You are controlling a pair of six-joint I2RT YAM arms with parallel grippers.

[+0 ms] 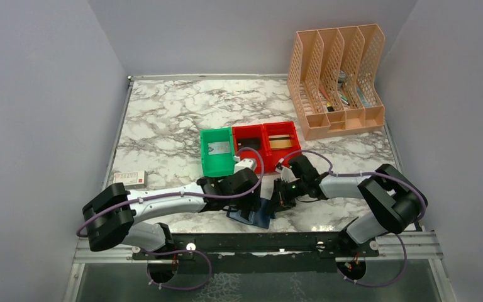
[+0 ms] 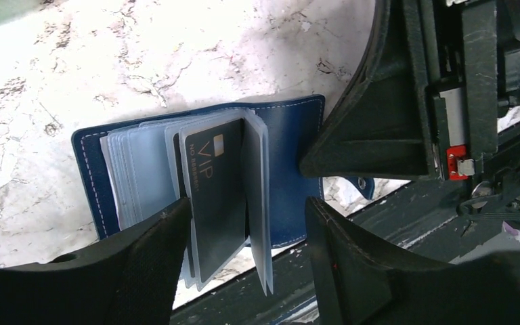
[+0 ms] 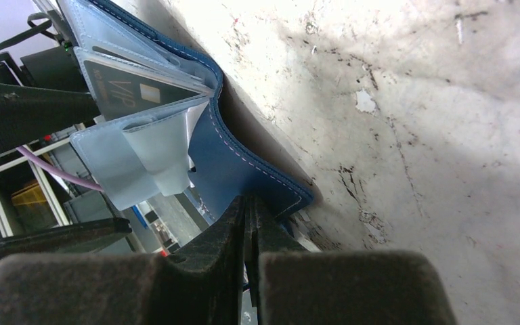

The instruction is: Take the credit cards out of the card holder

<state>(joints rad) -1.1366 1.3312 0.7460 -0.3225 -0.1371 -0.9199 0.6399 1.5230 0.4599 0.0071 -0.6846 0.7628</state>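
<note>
The navy-blue card holder (image 1: 256,212) lies open near the table's front edge. In the left wrist view its blue cover (image 2: 290,156) is spread flat and its clear sleeves stand up, one holding a black VIP card (image 2: 211,189). My left gripper (image 2: 247,233) is open, its fingers (image 2: 149,261) on either side of the raised sleeves and the card. My right gripper (image 3: 247,213) is shut on the edge of the holder's blue cover (image 3: 233,162), pinning it. The VIP card (image 3: 132,93) also shows in the right wrist view. The right gripper (image 2: 372,145) shows in the left wrist view at the cover's right edge.
A green bin (image 1: 217,165) and two joined red bins (image 1: 267,129) stand just behind the grippers, with flat items inside. A peach file organizer (image 1: 336,82) is at the back right. A small white box (image 1: 129,178) lies at the left. The black mounting rail (image 1: 258,242) runs just in front of the holder.
</note>
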